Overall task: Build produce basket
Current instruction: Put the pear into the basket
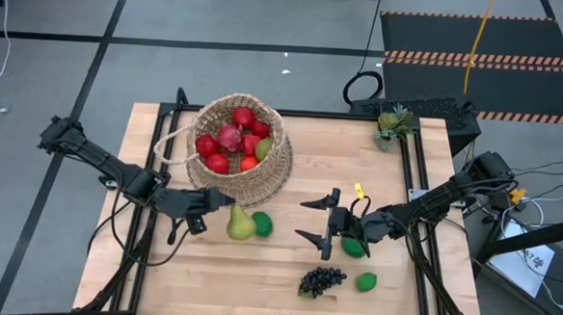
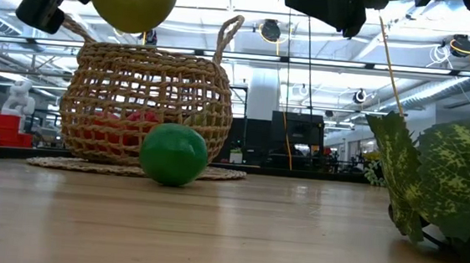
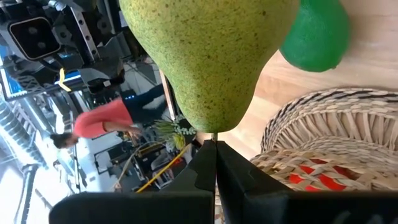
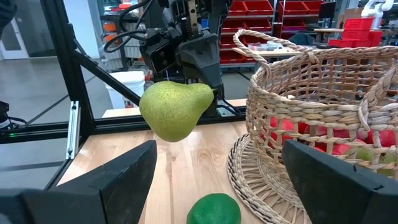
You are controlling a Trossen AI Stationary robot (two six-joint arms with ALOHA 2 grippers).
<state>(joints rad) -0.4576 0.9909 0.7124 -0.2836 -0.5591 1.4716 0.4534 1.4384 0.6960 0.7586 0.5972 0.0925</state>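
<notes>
Looking out between the right arm's own two dark fingers (image 4: 109,180), which stand wide apart, you see a yellow-green pear (image 4: 174,110) hanging clear of the bench (image 4: 186,168). The left gripper (image 4: 198,73) holds the pear at its narrow end, its fingers pressed together there. Just below the pear, on the bench, lies a green lime (image 4: 214,209), close to the flat woven foot of the wicker basket (image 4: 311,106). The basket stands upright beside the pear, its thin loop handle raised toward you, and you can make out red fruit (image 4: 280,134) through the open weave. Red bins fill the shelves behind.
</notes>
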